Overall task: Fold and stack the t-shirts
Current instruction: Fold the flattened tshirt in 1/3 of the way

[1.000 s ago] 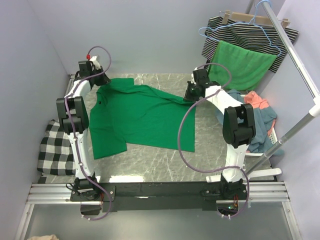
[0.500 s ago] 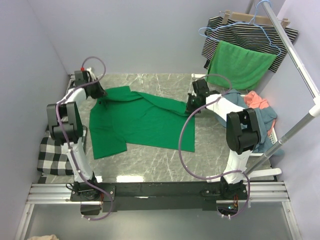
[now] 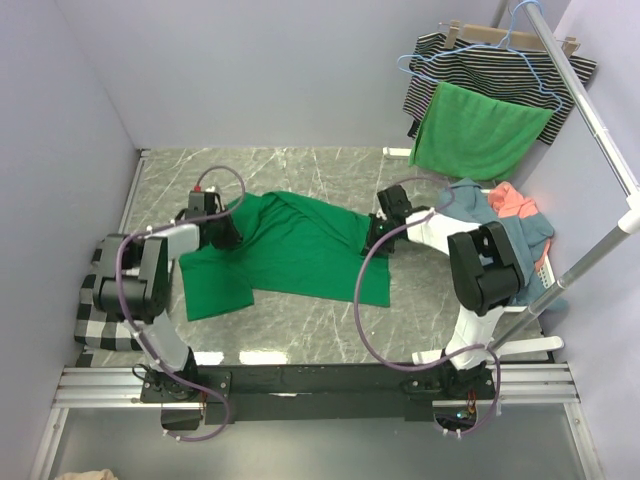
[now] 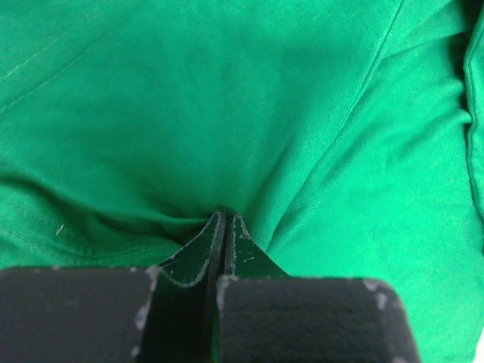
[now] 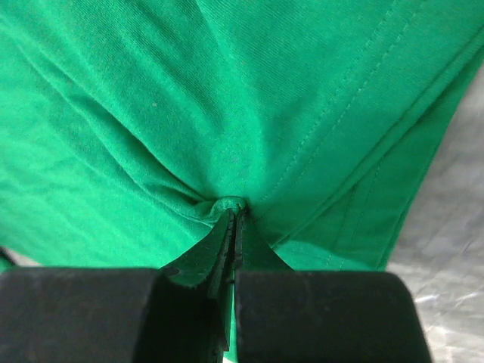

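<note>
Rumpled green t-shirt (image 3: 290, 250), mid-table

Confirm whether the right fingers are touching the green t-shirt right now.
Touching. The right wrist view shows the right fingers shut on a pinched fold of the green t-shirt, with cloth bunched at their tips.

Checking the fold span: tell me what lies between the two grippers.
Only the green t-shirt, spanning from left gripper to right gripper; the top view shows it.
</note>
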Robot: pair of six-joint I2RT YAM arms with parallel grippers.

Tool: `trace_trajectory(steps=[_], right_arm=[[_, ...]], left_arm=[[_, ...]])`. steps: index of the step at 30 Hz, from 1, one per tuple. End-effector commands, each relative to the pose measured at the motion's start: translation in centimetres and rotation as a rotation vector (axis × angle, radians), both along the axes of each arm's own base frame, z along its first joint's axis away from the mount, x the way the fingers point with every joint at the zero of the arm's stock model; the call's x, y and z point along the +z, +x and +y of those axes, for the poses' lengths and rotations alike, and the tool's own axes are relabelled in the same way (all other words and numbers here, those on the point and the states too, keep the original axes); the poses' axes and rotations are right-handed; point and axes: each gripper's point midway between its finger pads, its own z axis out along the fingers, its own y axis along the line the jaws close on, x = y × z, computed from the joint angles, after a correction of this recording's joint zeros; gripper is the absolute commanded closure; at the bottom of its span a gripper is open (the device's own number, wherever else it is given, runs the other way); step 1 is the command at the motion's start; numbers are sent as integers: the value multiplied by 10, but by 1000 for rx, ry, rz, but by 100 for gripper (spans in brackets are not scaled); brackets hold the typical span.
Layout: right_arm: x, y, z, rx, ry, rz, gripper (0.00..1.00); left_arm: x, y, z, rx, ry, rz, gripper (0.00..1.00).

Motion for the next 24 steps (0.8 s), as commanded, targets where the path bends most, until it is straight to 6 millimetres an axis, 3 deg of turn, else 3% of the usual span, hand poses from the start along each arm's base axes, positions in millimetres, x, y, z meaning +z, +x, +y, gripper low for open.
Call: trace_trajectory(steps=[1,2,4,5,9,10,12,13,15,18,19,20,21,22,23,24], right_arm=[[-13,-34,-5,-36,12,47,100],[-11,-37,-4,-45,19,40,100],[-22,-59,-6,-39,6,77,100],[-21,-63,-7,-48,6,72,100],[-31,-103,-10,-46,-20,118,100],[-30,-109,-11,-51,-22,119,100],[-25,-121,-13,-71,-22,114,100],[-17,-121,-13,-79,-11,87,100],[-12,-126,-17,-107,-32,82,100],[15,-112,-18,-130,-21,-6,100],[26,-100,-21,-149,-36,-61,100],[34,-93,-23,-137,-58,-90,100],[58,-70,-21,-151,-63,-158,100],[64,-55,-29,-169,-110,-191,100],[73,-43,-32,-157,-139,-225,100],[100,-19,-30,-168,-125,-290,100]], left_arm=[[-15,-43,-7,54,-15,62,99],[-30,-66,-10,47,-11,106,99],[-30,-84,-16,52,-27,113,99],[-36,-103,-23,30,-26,146,99],[-18,-136,-41,24,-55,157,99],[-6,-144,-44,21,-67,145,99],[-2,-162,-55,15,-97,159,99],[9,-164,-58,15,-117,129,99],[13,-179,-66,18,-136,156,99],[36,-177,-67,30,-126,89,99],[46,-166,-57,66,-81,27,99],[68,-149,-55,83,-65,-40,99],[72,-141,-45,90,7,-63,99],[81,-126,-33,126,72,-105,99],[106,-103,-25,153,92,-166,99],[101,-90,-17,139,157,-151,99]])
